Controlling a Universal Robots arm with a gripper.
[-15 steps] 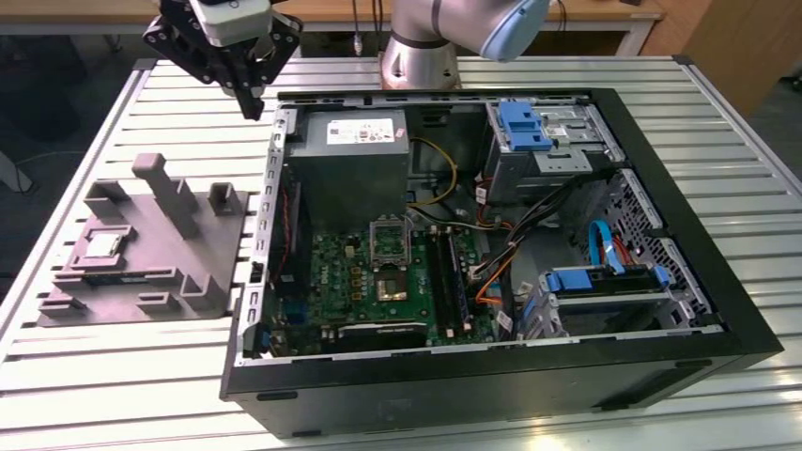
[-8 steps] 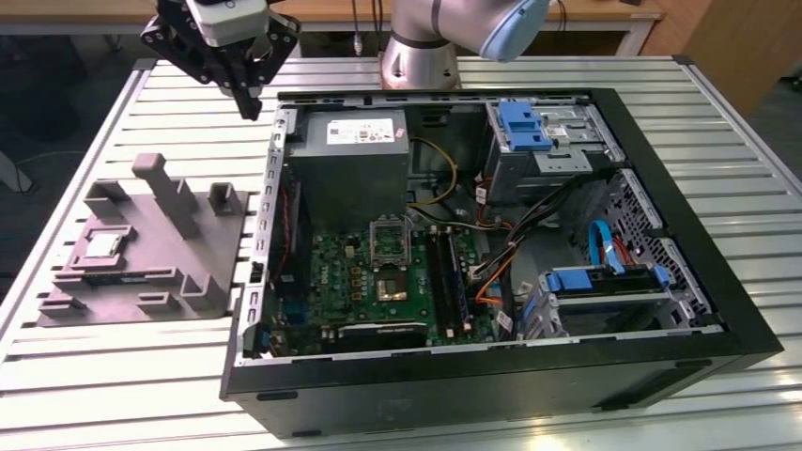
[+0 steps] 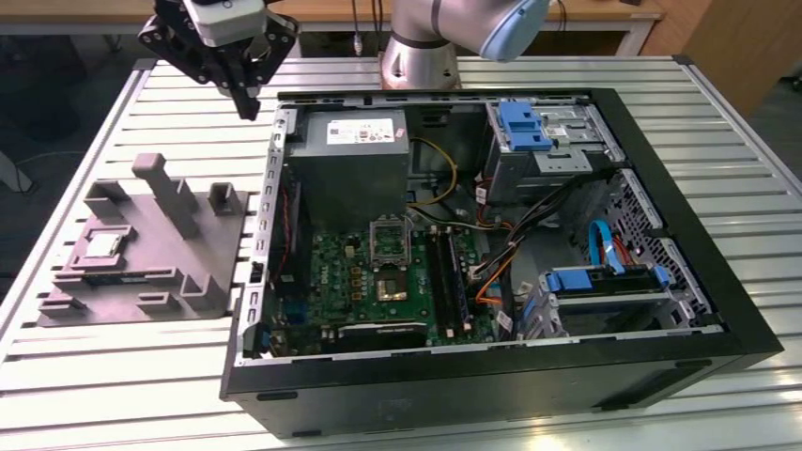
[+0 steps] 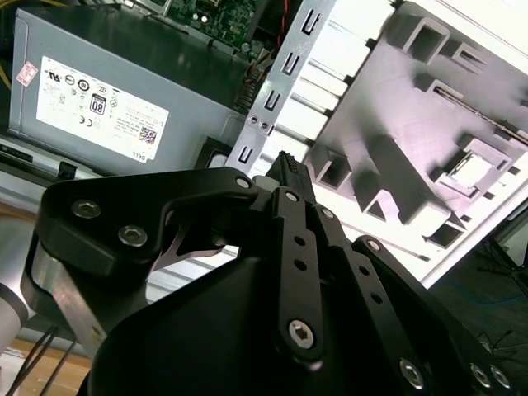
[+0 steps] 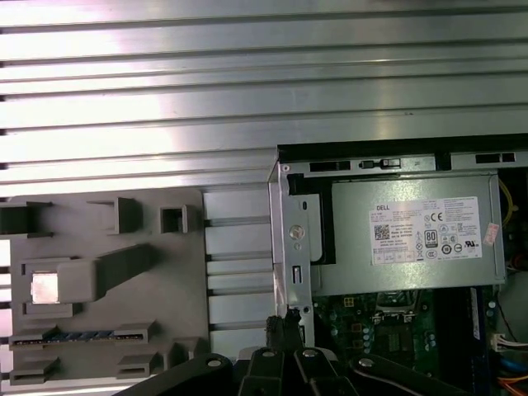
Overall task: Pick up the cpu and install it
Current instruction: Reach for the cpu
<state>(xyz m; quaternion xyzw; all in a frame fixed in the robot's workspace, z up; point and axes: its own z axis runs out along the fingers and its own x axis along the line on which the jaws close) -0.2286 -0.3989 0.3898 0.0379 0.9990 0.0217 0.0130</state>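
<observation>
— While the gripper (image 3: pixel 247 105) hangs up over the table (image 3: pixel 126 376), what are its fingers doing?

— They are pressed together into one thin black tip. Nothing is between them.

— Where is the cpu?

— The cpu (image 3: pixel 103 246) lies flat in a square pocket of the grey tray (image 3: pixel 213 258). It is down below the gripper and well apart from it. From the gripper, it is off toward the exterior view's left and closer to that camera. In the first wrist view the cpu (image 5: pixel 44 286) shines pale in its pocket.

— What is closest to the gripper?

— A corner of the open black computer case (image 3: pixel 501 385) is near it, lower down. The case is on the other side of the gripper from the tray.

— What is inside the case?

— By that same corner sits a big grey box with a white label (image 3: pixel 351 169). Farther from the gripper is the green board (image 3: pixel 345 272).

— Does the gripper touch anything?

— No. It looks to be up in the air, between the tray and the case.
</observation>
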